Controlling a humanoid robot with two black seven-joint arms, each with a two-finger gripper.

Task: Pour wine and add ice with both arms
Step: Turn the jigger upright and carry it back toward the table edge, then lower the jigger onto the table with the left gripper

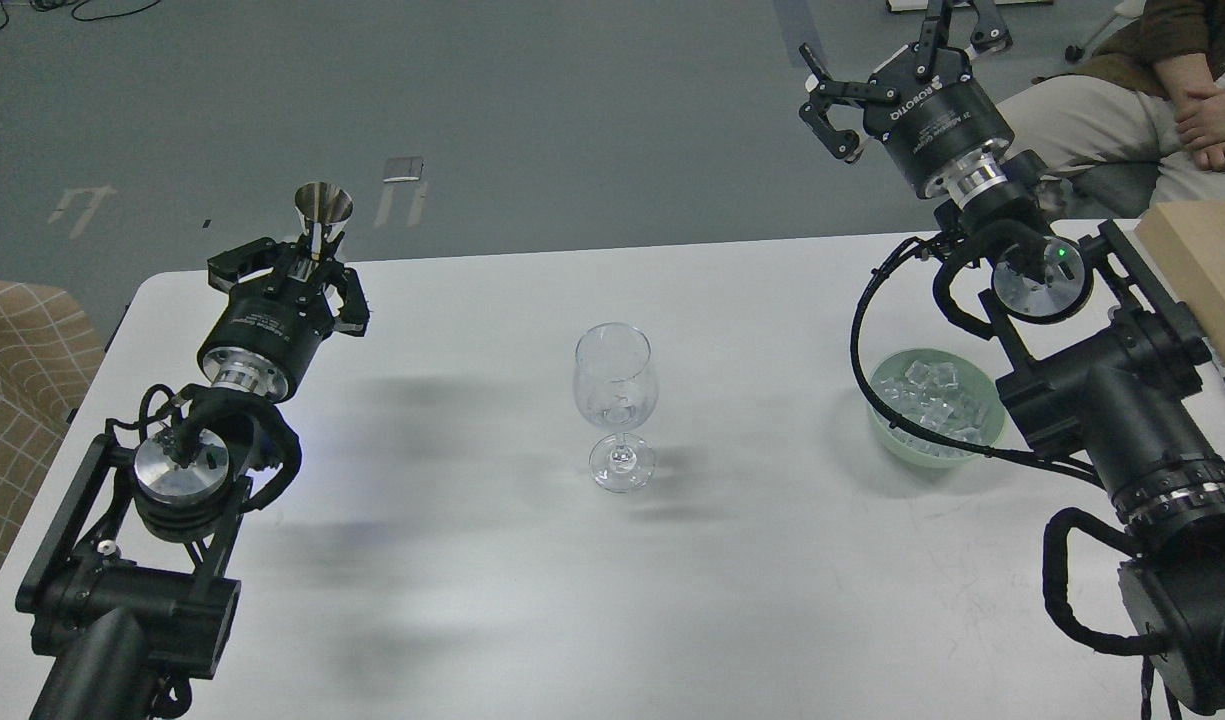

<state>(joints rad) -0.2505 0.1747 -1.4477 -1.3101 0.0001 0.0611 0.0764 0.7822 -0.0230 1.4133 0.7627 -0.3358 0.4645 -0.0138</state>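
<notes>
A clear stemmed wine glass stands upright in the middle of the white table; no ice cubes show in its bowl. No stream of wine shows. My left gripper is at the table's far left, shut on a steel double-cone jigger held upright, well left of the glass. A pale green bowl holds many clear ice cubes at the right. My right gripper is raised high beyond the table's far edge, fingers spread open and empty.
A pale wooden box sits at the table's right edge. A seated person is at the far right beyond the table. A tan checked cushion lies left of the table.
</notes>
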